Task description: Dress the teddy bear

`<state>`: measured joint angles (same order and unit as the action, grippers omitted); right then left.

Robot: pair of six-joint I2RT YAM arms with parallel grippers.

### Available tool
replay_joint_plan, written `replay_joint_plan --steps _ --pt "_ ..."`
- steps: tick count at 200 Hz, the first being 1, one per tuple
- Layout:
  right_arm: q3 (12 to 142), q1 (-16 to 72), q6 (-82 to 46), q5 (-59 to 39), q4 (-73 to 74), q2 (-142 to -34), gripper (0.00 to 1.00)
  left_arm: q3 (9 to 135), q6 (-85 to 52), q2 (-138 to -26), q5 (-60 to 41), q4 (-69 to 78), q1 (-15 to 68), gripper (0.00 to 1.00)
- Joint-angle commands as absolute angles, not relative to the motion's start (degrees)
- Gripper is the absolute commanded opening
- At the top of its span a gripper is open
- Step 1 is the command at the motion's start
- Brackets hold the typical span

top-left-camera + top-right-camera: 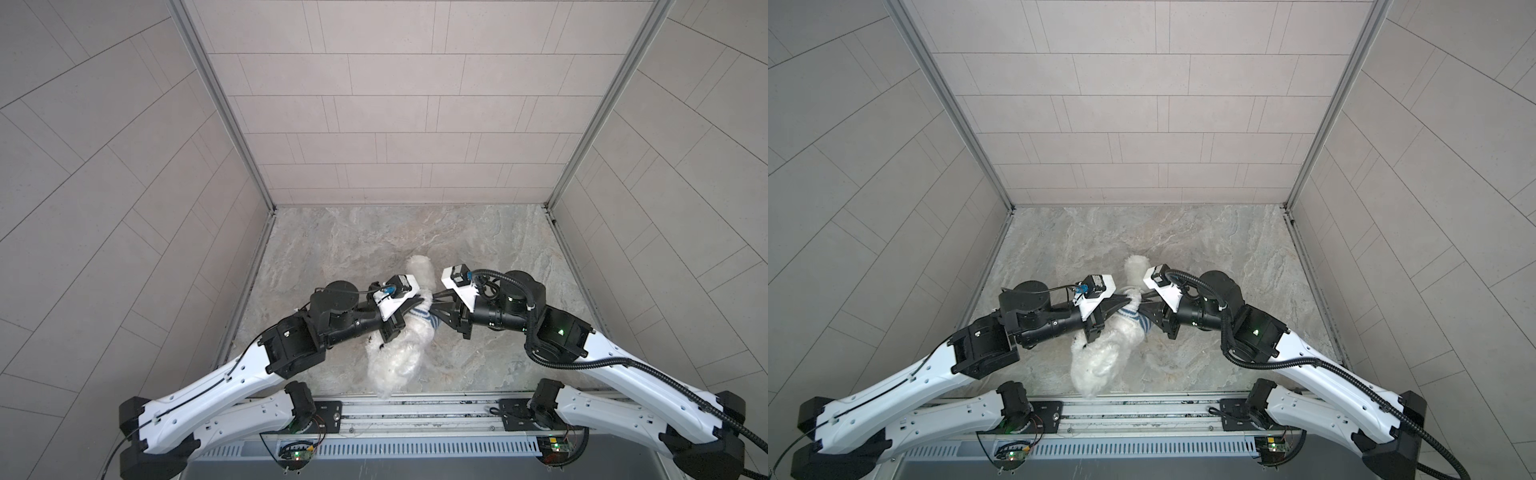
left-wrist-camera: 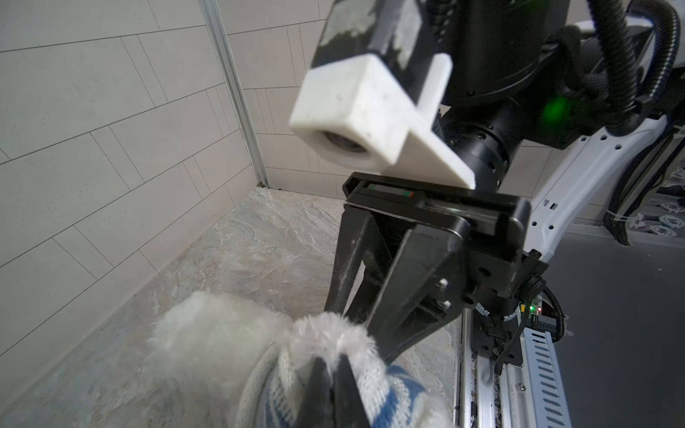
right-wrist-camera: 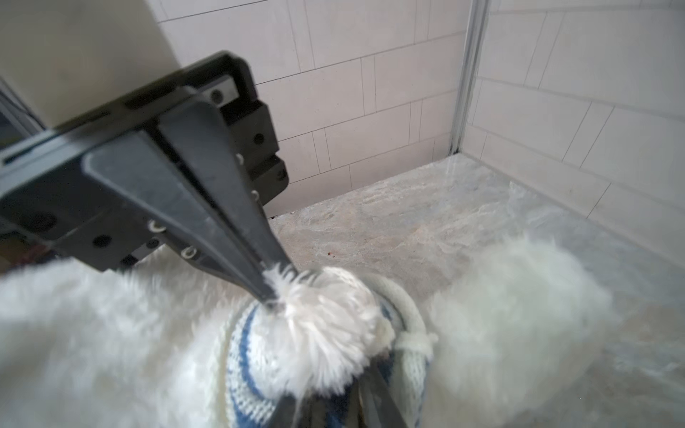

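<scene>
**Bear (image 1: 395,357) lies at 6 o'clock on the table (image 1: 478,249)**

Both top views give the whole layout. The bear stretches from the 6 o'clock edge toward 12, with a striped shirt (image 1: 430,322) bunched at its middle. The left gripper (image 1: 420,300) reaches in from 9 o'clock and the right gripper (image 1: 434,305) from 3.

Both wrist views show the left gripper's jaws pressed together on the fur of a paw (image 3: 326,326) that pokes from a sleeve (image 3: 244,352). Both also show the right gripper's fingers (image 2: 404,296) a little apart, tips at that paw. Whether they hold anything I cannot tell.

The table is grey, marbled like stone. Pale tiled walls (image 1: 374,104) close it at 9, 12 and 3, and a metal rail (image 1: 415,411) runs along 6.

No view shows the bear's face. Both wrist views are blurred and cut off most of its body.
</scene>
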<state>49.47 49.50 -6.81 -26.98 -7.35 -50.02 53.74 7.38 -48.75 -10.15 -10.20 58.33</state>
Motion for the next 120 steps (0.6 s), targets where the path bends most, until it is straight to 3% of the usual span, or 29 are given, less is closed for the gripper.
replay_joint_plan --steps 1,56,91,120 --pt "49.4 50.7 -2.9 -27.9 -7.0 -48.5 0.28 52.4 4.7 -47.4 -7.3 -2.6 58.3 0.0" --pt "51.1 50.7 -2.2 -23.3 -10.8 -47.1 0.44 50.8 4.8 -46.1 -9.1 -4.6 58.3 0.0" --pt "50.4 50.7 -1.8 -16.1 -12.8 -42.6 0.59 53.5 2.6 -46.9 0.5 -12.7 58.3 0.0" --pt "47.3 50.8 -1.4 -13.6 -12.3 -39.3 0.74 53.5 -8.7 -46.9 8.6 -16.8 58.3 0.0"
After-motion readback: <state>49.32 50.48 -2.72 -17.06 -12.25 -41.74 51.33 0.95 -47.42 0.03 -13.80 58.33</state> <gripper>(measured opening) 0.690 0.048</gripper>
